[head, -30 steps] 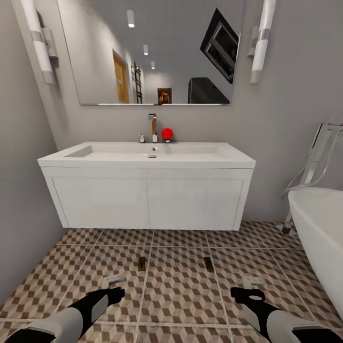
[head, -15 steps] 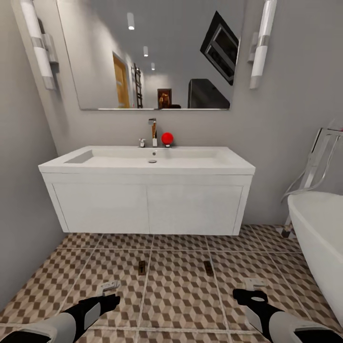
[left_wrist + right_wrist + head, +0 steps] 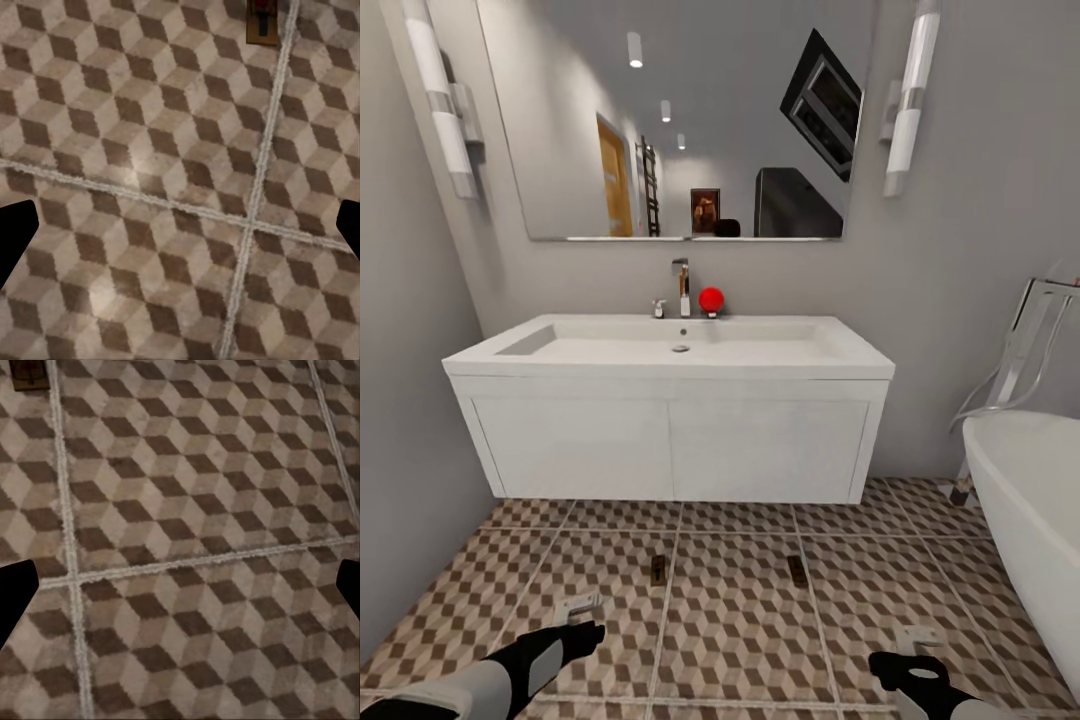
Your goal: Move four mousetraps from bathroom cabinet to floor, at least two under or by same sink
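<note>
Two mousetraps lie on the bathroom floor (image 3: 740, 625) just in front of the bathroom sink (image 3: 670, 440): one mousetrap (image 3: 657, 569) to the left, the other mousetrap (image 3: 797, 570) to the right. My left gripper (image 3: 582, 612) hovers open and empty short of the left trap, and the left wrist view catches that mousetrap (image 3: 262, 19) beyond the open left gripper (image 3: 180, 232). My right gripper (image 3: 915, 648) is open and empty too. Far ahead of the right gripper (image 3: 180, 592), a mousetrap (image 3: 30, 373) lies on the tiles. The cabinet is in view.
A white bathtub (image 3: 1030, 500) stands at the right, with a chrome stand (image 3: 1020, 350) behind it. The grey side wall (image 3: 410, 450) closes in on the left. A faucet (image 3: 681, 285) and a red ball (image 3: 711, 299) sit on the basin under a mirror (image 3: 680, 120).
The whole picture has slid downward, so the camera moved. Both arms have sunk toward the lower edge, the right one further. The two traps lie where they were.
</note>
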Tool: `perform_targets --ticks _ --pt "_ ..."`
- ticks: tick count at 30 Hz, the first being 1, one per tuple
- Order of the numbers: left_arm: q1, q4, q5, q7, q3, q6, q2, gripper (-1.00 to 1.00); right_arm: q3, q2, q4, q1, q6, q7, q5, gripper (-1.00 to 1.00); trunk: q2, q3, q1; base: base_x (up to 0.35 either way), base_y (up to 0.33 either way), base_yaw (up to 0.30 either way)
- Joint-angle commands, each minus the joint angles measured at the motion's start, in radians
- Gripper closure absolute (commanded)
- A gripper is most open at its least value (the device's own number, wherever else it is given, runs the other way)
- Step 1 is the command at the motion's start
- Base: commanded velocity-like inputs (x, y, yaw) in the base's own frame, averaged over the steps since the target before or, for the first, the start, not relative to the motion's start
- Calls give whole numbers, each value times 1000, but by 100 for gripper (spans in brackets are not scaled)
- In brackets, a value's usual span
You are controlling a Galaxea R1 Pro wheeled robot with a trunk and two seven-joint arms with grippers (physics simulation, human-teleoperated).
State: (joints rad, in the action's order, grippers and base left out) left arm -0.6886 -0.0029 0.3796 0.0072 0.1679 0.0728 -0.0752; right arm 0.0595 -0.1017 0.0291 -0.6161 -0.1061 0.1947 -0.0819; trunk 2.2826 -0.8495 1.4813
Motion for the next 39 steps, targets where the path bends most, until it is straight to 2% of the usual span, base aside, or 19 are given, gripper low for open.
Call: perform_targets --ticks 1,5,14,27,29,30,39 --pt "1 0 9 1 8 4 0 -100 6 -1 3 7 -6 1 -9 -100 -7 2 -4 0 0 0" --pt "18 0 9 1 8 3 1 -100 6 -3 4 41 -5 1 -9 -100 -35 15 -19 0 0 0" --pt "103 0 6 1 8 2 8 -100 6 2 5 140 -6 -3 -10 -100 -98 43 -54 0 0 0" --pt "196 0 5 0 8 1 11 -100 7 12 5 269 -12 -12 -8 -100 -189 84 -104 0 0 0" --pt "215 0 5 0 8 1 11 -100 7 13 5 285 -13 -14 -8 -100 -203 90 -111 0 0 0" --pt "254 0 3 -1 8 0 12 -100 8 14 5 313 -13 -19 -7 -100 -210 93 -115 0 0 0" --pt "323 0 2 -1 8 -1 18 -100 8 15 5 373 -13 -23 -6 -100 -273 121 -150 0 0 0"
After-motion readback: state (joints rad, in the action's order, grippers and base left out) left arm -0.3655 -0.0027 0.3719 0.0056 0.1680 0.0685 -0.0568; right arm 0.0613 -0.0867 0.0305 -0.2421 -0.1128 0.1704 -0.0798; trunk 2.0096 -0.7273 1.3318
